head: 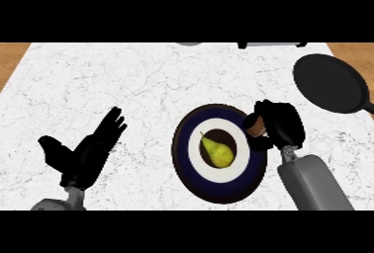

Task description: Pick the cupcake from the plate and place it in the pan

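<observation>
While no writing is readable anywhere, the right hand [281,126] is curled round the cupcake [257,128] at the plate's [184,163] right rim. Pear [217,151] lies in the plate's dark brown centre. Pan [330,82] sits up right, near the counter's [110,79] right edge, apart from the hand. Left hand [87,148] rests open at lower left, fingers straight, holding nothing. Bare marble between hand and pan.

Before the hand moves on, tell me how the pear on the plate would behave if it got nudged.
The pear lies on its side on the plate, so it would probably roll or pivot rather than tip. Its rounded body offers little flat contact. The right hand, curled round the cupcake, is close beside it, so a bump seems possible.
</observation>
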Robot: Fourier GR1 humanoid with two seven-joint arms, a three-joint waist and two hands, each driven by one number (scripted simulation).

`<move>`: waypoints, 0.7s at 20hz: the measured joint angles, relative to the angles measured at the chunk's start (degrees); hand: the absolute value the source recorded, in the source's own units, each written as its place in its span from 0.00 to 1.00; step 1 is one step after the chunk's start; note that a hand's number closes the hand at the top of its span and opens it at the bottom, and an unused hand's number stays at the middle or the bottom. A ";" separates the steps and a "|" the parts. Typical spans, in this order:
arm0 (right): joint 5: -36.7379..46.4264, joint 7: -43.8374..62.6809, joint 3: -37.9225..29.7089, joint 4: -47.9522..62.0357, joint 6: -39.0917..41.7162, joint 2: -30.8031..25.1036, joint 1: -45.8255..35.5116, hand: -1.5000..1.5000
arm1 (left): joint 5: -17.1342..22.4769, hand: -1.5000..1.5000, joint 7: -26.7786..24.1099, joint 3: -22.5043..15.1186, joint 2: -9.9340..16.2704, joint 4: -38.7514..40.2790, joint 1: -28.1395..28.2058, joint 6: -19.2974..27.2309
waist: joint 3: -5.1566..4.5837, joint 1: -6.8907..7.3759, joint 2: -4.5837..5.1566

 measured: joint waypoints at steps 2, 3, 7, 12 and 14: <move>-1.01 1.26 -1.72 -5.22 -2.08 0.17 1.79 1.00 | -0.80 0.50 -0.41 -0.80 -0.67 0.15 0.39 0.26 | -0.02 0.19 0.02; -1.81 1.41 -2.60 -7.95 -3.12 0.13 2.98 1.00 | -0.94 0.50 -0.24 -0.81 -0.76 -0.02 0.24 0.40 | -0.02 0.25 0.03; -7.76 1.50 -6.62 -16.38 -5.78 2.03 5.62 1.00 | -1.07 0.50 0.13 -0.67 -1.37 0.43 -0.94 0.40 | -0.02 0.62 0.18; -17.74 -1.66 -13.26 -20.49 -8.45 3.17 8.58 1.00 | -0.95 0.50 0.53 0.05 -1.18 0.72 -1.35 -0.83 | -0.01 1.53 0.43; -22.16 -3.67 -16.86 -19.57 -8.73 2.45 8.37 1.00 | -1.54 0.50 0.76 -0.15 -2.12 1.52 -2.60 -0.58 | -0.01 1.76 0.52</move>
